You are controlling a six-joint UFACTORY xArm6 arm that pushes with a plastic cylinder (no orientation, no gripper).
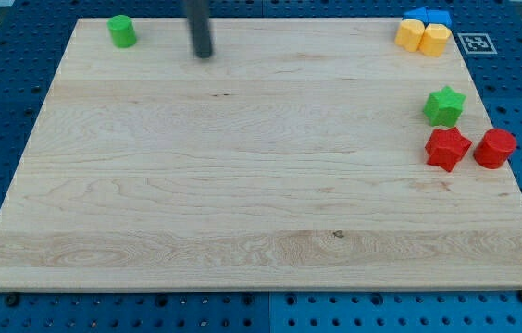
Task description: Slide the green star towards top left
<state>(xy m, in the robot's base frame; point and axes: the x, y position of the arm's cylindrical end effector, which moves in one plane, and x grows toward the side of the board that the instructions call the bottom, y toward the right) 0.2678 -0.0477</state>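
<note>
While the green star sits near the view's right edge of the table, my tip is moving far off near the view's top, left of centre, well apart from it; you have no gripper to report on, only a bare rod, so nothing opens or closes. Just below the star lie a red star and a red cylinder; the red star looks almost touching it, though you cannot tell for certain. A green cylinder stands near the top left corner, and yellow blocks with a blue block behind them crowd the top right corner. To push well, you should bring my tip round to the star's lower right side, between it and the red cylinder, without nudging the red pieces; then drive steadily up and left through the star's middle, so it does not spin away.
</note>
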